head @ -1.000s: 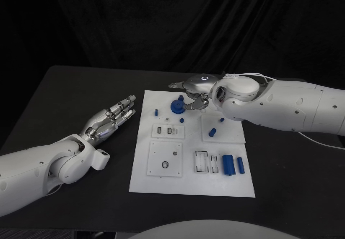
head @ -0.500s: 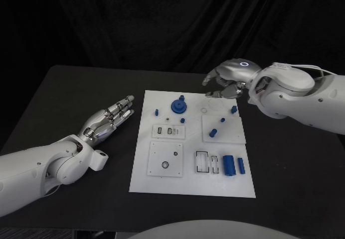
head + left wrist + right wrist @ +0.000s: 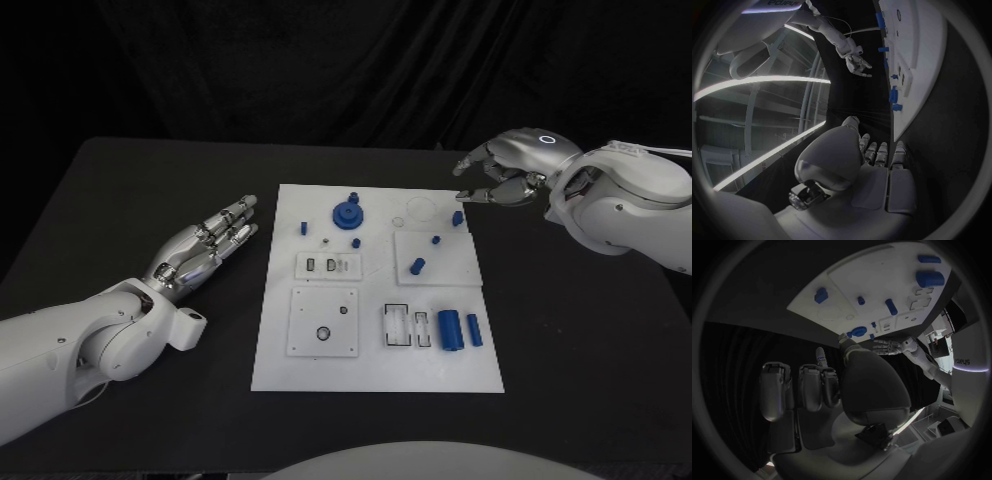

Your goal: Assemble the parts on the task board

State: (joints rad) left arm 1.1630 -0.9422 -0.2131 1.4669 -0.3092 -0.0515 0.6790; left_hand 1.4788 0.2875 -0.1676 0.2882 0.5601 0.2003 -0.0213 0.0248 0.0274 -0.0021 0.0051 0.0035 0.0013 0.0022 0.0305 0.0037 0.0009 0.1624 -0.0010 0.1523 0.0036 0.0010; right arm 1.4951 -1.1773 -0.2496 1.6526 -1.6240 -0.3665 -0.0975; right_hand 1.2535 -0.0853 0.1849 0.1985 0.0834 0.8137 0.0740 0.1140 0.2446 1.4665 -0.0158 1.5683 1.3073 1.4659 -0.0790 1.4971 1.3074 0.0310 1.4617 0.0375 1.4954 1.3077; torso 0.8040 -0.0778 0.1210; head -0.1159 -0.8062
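The white task board lies mid-table. On it stand a round blue part, several small blue pegs such as one, a peg near the far right corner, and a thick blue cylinder with a slim one beside it. My right hand hovers just past the board's far right corner, fingers loosely bent, with nothing in them. It also appears in the right wrist view above the board. My left hand hovers open above the table left of the board.
A clear ring lies on the board near the far edge. White inset plates with slots sit on the near half, one of them. Black table surrounds the board, with a dark curtain behind.
My right hand has left the round blue part and swung right and back, off past the board's far right corner. The left hand has stayed put.
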